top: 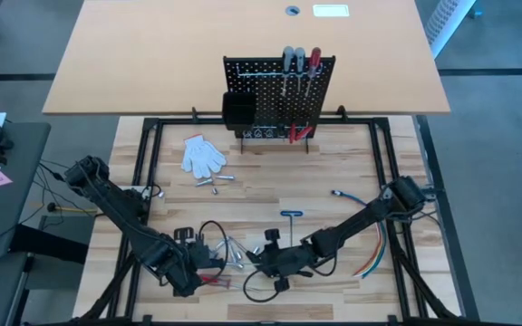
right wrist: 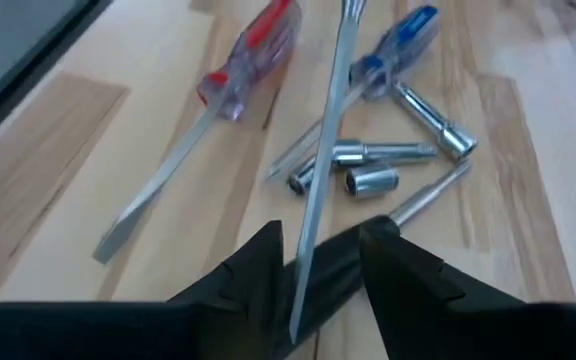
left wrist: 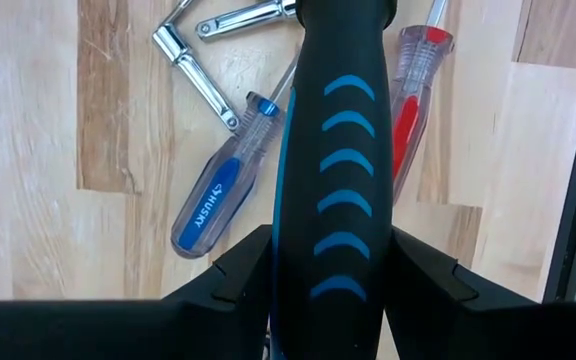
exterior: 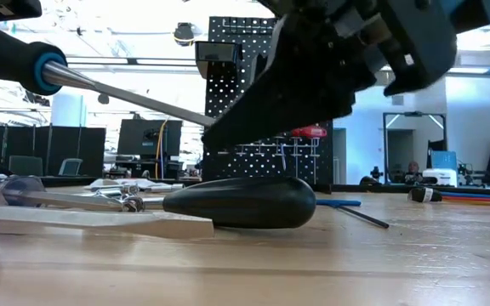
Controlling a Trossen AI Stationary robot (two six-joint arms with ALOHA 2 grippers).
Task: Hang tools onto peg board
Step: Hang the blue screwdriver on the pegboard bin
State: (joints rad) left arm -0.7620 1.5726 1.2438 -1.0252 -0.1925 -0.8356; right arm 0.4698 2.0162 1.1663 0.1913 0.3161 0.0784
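The screwdriver (left wrist: 336,180) with the black handle and blue chevron marks is being held off the table near its front edge, and we are gripping it only by the handle. Our left gripper (left wrist: 333,270) has its fingers (left wrist: 233,275) closed on either side of the handle; our right gripper (right wrist: 313,265) has the bare metal shaft (right wrist: 323,150) between its fingers (right wrist: 253,265), which are standing only slightly apart. Under it, on the wooden table (top: 270,186), we are seeing a blue clear-handled screwdriver (left wrist: 218,195), a red clear-handled screwdriver (left wrist: 408,110) and several silver sockets and bits (right wrist: 368,165) lying close together. A black-handled tool (exterior: 241,202) is lying flat nearby. Toward the table's back edge the peg board (top: 279,91) is standing upright, already carrying grey and red screwdrivers (top: 299,62), with red pliers (top: 299,133) at its foot. A white glove (top: 203,155) is lying toward the back left, and a blue T-handle key (top: 291,215) is resting near the middle.
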